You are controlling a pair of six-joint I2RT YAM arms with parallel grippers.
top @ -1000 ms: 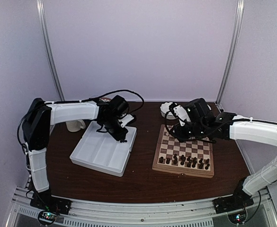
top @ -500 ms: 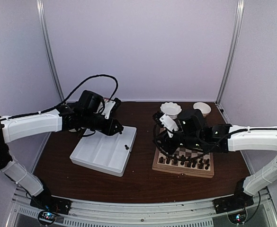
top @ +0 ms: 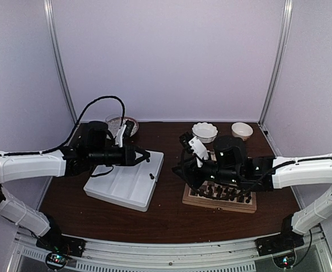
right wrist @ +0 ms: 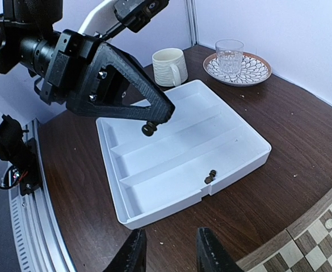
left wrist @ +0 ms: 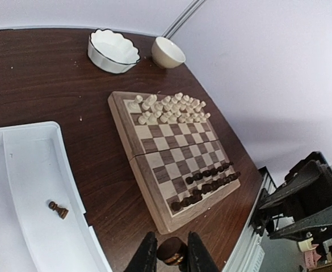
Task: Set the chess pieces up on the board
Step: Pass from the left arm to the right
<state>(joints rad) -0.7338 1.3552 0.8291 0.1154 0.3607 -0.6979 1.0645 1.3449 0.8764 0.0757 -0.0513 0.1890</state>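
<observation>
The left gripper point(left wrist: 169, 258) is holding a dark chess piece point(right wrist: 148, 129) clamped tight above the white tray point(right wrist: 177, 144), while the right gripper point(right wrist: 168, 252) is hovering partly open and empty beside the board point(left wrist: 177, 153), where a handover is probably calling for a firm grasp before release.
</observation>
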